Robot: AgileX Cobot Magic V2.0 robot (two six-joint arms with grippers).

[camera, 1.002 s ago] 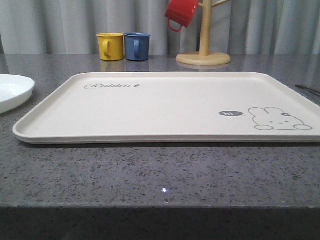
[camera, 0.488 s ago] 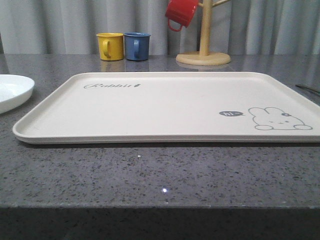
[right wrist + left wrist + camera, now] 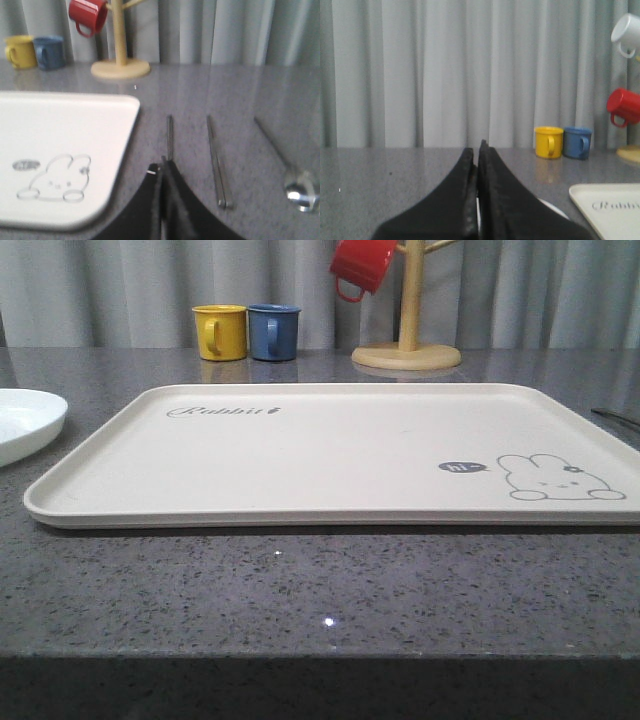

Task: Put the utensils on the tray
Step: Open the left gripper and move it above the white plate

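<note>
The cream tray [image 3: 330, 455] with the rabbit drawing lies in the middle of the table with nothing on it; its corner shows in the left wrist view [image 3: 607, 212] and the right wrist view [image 3: 60, 140]. To the right of it, on the grey table, lie three utensils side by side: a slim silver handle [image 3: 170, 132], the chopsticks [image 3: 217, 160] and the spoon [image 3: 285, 165]. My right gripper [image 3: 161, 162] is shut, held level above the table in front of the near end of the slim handle, which its fingers hide. My left gripper [image 3: 477, 148] is shut and holds nothing, left of the tray.
A round white plate [image 3: 25, 425] sits left of the tray, partly behind the left fingers [image 3: 555, 210]. At the back stand a yellow cup [image 3: 221, 332], a blue cup [image 3: 274, 332] and a wooden mug tree [image 3: 408, 335] with a red mug [image 3: 362, 265].
</note>
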